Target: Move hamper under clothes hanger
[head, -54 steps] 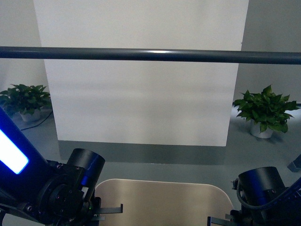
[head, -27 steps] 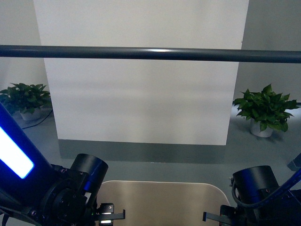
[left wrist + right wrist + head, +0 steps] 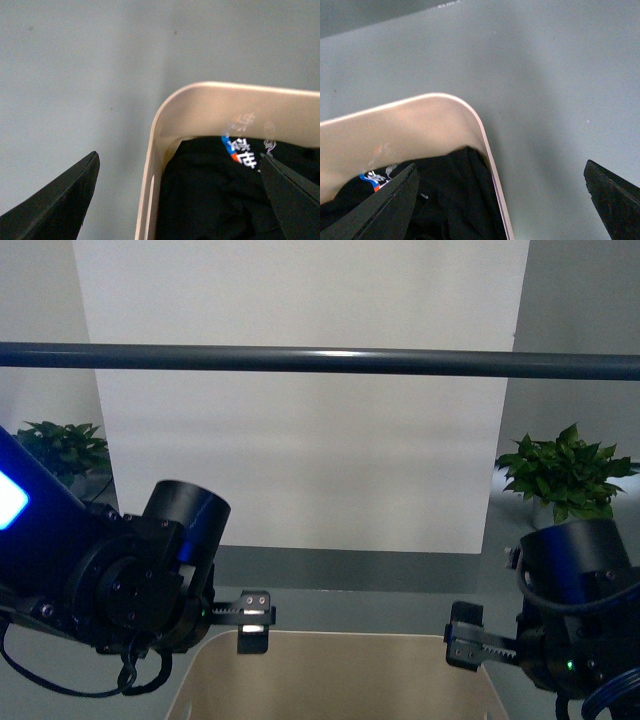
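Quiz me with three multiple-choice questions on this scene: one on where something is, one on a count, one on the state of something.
1. Where is the black garment?
A. on the floor
B. inside the hamper
C. in the right arm's jaws

2. How many potted plants show in the front view?
A. one
B. two
C. four

3. How do the left arm's jaws stand?
A. open
B. shut on the rim
C. shut on the garment

Answers:
1 B: the left wrist view shows it within the beige walls.
2 B: one plant stands at the left, another at the right.
3 A: a wide gap separates its fingers.
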